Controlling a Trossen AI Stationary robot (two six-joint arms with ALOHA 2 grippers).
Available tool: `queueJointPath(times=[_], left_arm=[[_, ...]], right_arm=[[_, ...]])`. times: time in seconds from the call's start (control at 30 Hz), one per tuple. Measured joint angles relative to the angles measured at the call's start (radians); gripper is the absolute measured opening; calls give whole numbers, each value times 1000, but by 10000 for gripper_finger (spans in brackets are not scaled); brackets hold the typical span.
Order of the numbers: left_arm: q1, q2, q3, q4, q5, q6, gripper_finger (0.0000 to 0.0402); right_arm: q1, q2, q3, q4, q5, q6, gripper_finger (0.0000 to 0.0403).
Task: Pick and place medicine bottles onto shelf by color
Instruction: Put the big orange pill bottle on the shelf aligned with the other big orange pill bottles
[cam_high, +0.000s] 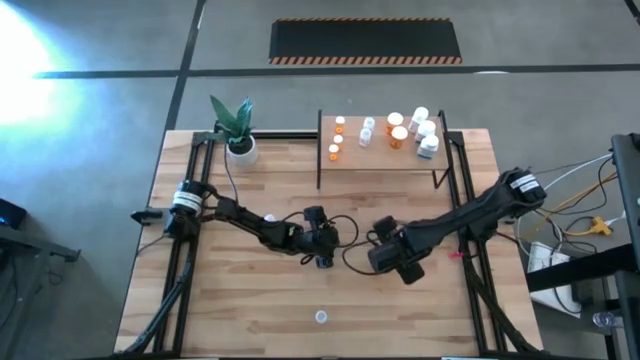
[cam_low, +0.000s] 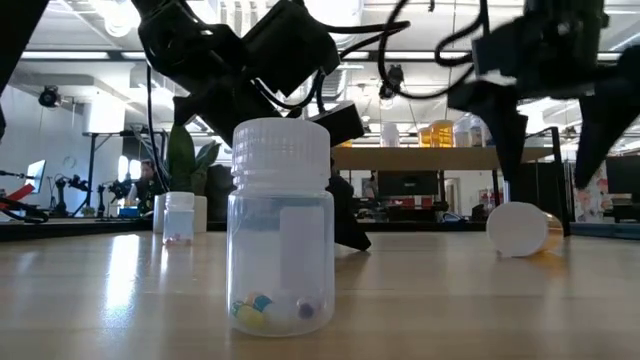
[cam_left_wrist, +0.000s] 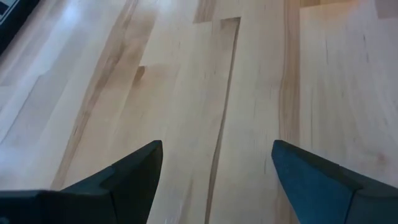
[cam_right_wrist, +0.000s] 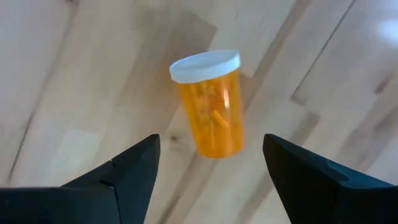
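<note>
The right gripper (cam_right_wrist: 208, 171) points down, fingers spread above a fallen orange bottle (cam_right_wrist: 210, 106); the left gripper (cam_left_wrist: 214, 174) hovers open over bare tabletop (cam_left_wrist: 186, 93).

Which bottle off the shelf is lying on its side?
The orange bottle beneath the open right gripper; the clear bottle stands upright.

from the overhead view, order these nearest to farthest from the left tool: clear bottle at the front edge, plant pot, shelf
From the left tool:
1. Clear bottle, toward the table's front edge.
2. Shelf, along the back edge.
3. Plant pot, back left corner.
</note>
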Motion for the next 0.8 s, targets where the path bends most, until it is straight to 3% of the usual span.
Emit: queueJointPath(times=[0.27,0.53,0.8], left_arm=[[-5,0,-1,8,1,0,290],[-14,2,-7,28,1,11,290],[-87,-11,-15,51,-181,63,290]], right_arm=[[6,2,-108,145,36,30,249],[1,24,-202,408,36,-20,218],[-24,-38,-305,557,39,119,168]])
